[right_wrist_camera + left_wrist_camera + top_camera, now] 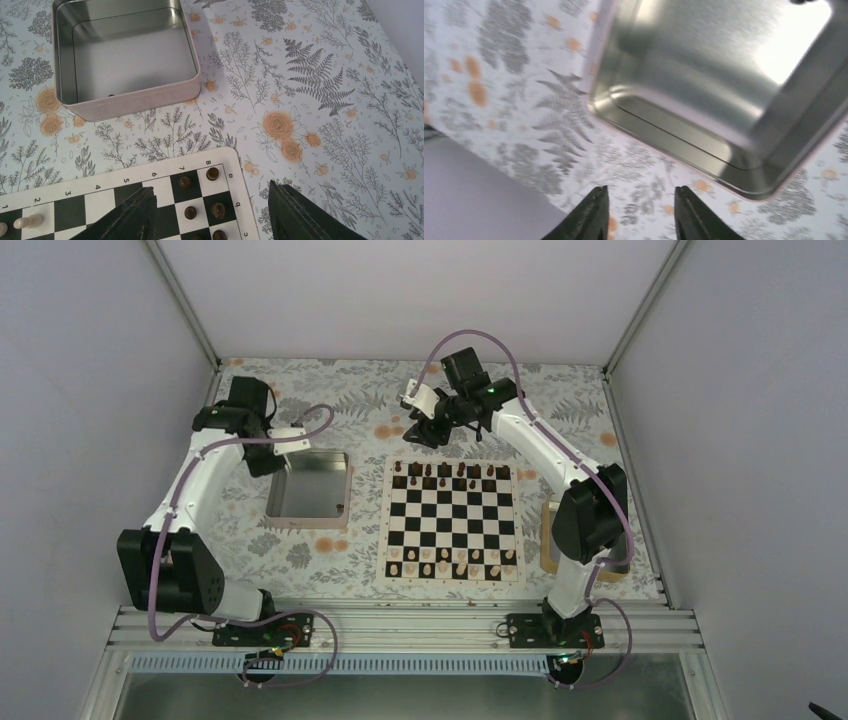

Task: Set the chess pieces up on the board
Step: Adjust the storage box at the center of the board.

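The chequered board (452, 480) lies mid-table. Dark brown chess pieces (452, 471) fill its far two rows; pale pieces stand along the near rows. My right gripper (425, 432) is open and empty, held above the board's far left corner. In the right wrist view its jaws stand wide apart over that board corner (226, 162), with several dark pieces (212, 174) between them. My left gripper (272, 462) is open and empty, just off the far left corner of the metal tray (343, 480). The left wrist view shows its fingertips (596, 197) apart over the patterned cloth.
The square metal tray's rim (659, 145) lies left of the board; it also shows in the right wrist view (130, 102), with one tiny dark thing by its near wall. A tan object (549, 535) lies behind the right arm. Grey walls enclose the table.
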Robot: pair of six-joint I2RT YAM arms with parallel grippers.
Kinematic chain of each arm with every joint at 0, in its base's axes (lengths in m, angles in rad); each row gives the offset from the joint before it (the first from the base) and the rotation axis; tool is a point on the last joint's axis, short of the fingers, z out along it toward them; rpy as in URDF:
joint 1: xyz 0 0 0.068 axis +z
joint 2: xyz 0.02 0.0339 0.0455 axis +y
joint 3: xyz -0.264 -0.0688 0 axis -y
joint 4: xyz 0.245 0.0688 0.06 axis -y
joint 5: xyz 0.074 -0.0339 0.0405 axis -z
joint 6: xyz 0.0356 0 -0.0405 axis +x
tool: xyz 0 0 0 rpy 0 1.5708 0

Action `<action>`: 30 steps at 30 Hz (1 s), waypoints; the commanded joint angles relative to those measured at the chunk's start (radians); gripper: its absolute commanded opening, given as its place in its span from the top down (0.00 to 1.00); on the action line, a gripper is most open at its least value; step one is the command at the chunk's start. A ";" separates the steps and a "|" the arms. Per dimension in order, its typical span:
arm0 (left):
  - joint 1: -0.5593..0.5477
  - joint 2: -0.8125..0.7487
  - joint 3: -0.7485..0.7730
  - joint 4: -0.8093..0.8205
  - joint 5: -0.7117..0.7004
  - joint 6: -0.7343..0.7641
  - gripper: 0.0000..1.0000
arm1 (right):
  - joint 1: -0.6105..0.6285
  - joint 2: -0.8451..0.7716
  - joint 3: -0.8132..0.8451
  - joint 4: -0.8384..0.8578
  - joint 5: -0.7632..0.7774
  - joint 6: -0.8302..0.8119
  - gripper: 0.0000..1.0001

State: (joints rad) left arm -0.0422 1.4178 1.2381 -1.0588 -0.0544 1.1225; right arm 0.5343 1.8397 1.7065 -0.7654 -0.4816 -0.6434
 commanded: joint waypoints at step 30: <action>-0.099 0.516 0.243 0.194 0.051 0.170 0.60 | -0.029 -0.010 -0.047 0.034 0.044 -0.009 0.39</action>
State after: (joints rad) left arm -0.1368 1.9114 1.4635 -0.8707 -0.0051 1.2762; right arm 0.5144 1.8397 1.6806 -0.7506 -0.4492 -0.6495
